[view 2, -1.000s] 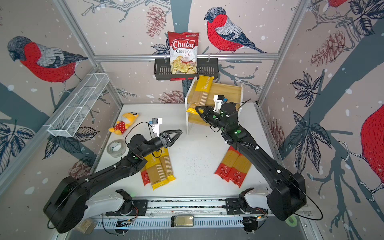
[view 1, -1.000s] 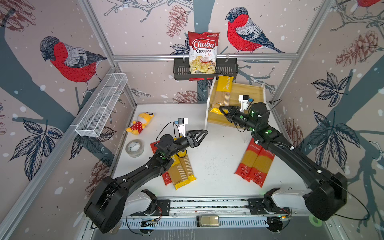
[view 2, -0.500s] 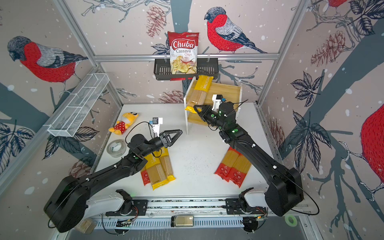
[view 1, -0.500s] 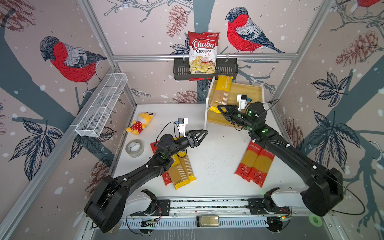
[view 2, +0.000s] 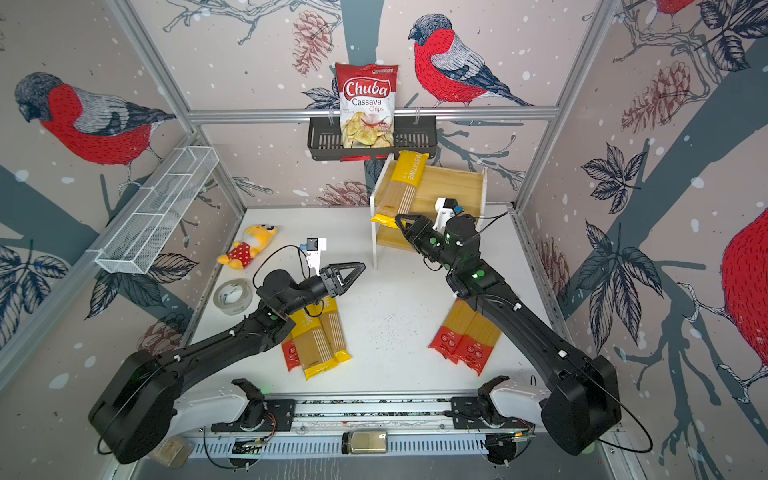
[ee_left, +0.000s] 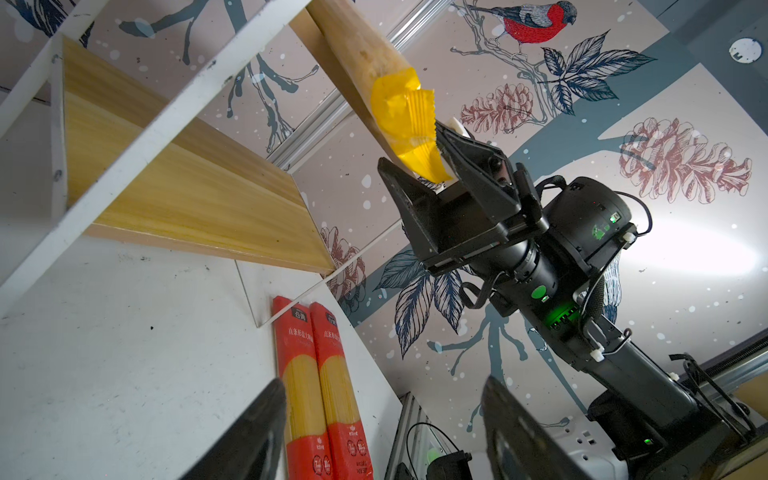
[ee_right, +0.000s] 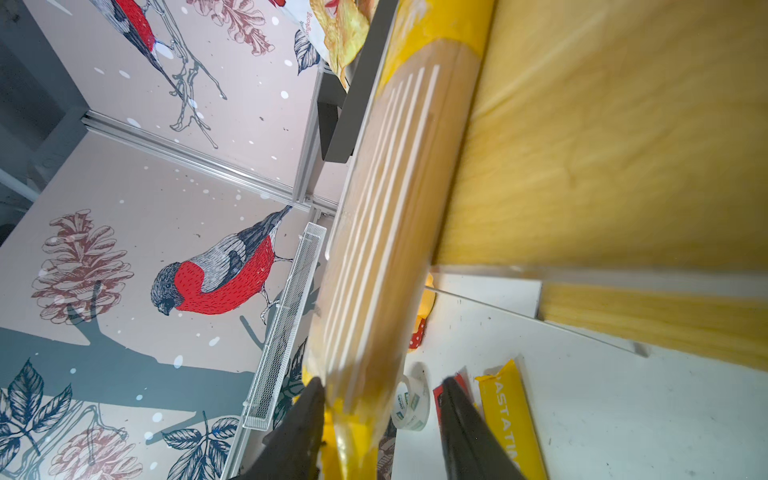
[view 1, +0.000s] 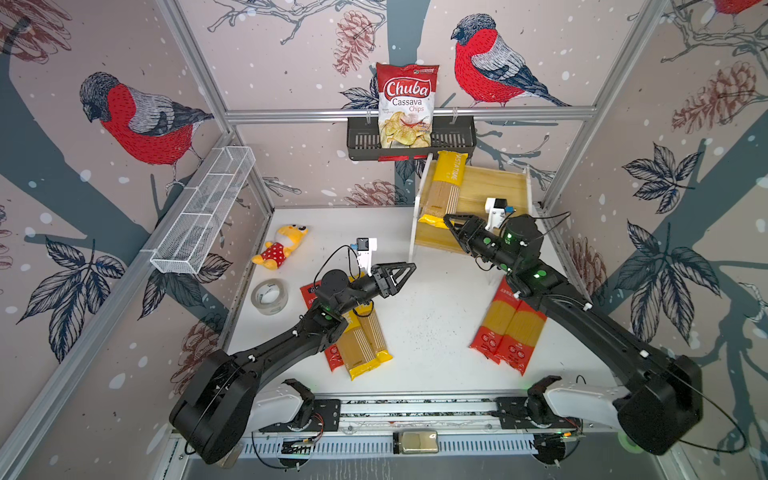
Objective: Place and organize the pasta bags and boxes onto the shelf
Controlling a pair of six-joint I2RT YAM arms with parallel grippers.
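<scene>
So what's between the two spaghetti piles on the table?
Just bare white table with dark specks, between the mixed pile and the red-ended pair; both top views show it.

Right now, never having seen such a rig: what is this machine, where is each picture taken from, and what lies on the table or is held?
Two robot arms, each ending in a two-finger gripper, work over a white table. Both top views look down from overhead; each wrist view comes from a camera on one arm. The right gripper is at the near end of a yellow packet resting slanted on the shelf; its jaws stand apart, not clamping. The left gripper hovers open, empty. On the table: two yellow packets over a red-ended packet, a red-ended pair, a toy, a tape roll.
</scene>
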